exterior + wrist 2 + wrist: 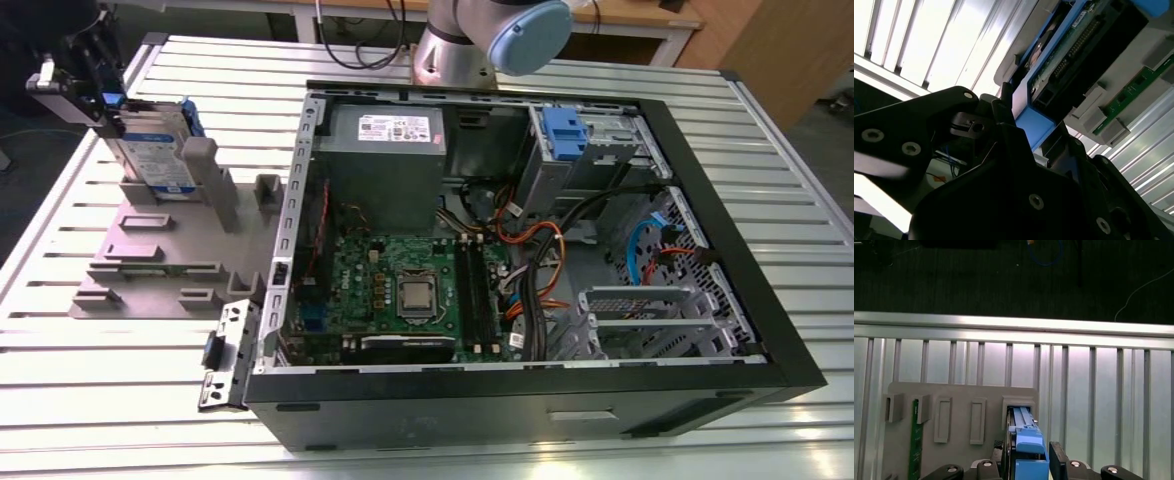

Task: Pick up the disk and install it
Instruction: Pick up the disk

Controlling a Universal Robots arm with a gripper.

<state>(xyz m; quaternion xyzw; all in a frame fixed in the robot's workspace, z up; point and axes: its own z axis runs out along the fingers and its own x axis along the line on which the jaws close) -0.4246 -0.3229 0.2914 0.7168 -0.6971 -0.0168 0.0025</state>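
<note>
End effector [1030, 461] is straddling the silver blue-railed disk [1024, 421], grip unclear; open black computer case [507, 410] is sitting at its three o'clock on slatted tabletop [120, 390].

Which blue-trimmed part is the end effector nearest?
The disk, standing upright in the grey stand outside the computer case; the end effector is right at it. The blue latch sits inside the case.

The disk [155, 160] is silver, with a white-and-blue label and blue side rails (that blue shows plainly in both wrist views). Its holder block [140, 268] is plain grey. The table [107, 400] is pale silver in ribbed stripes. The gripper [96, 92] and computer case [534, 405] are black, the motherboard [400, 285] green.
</note>
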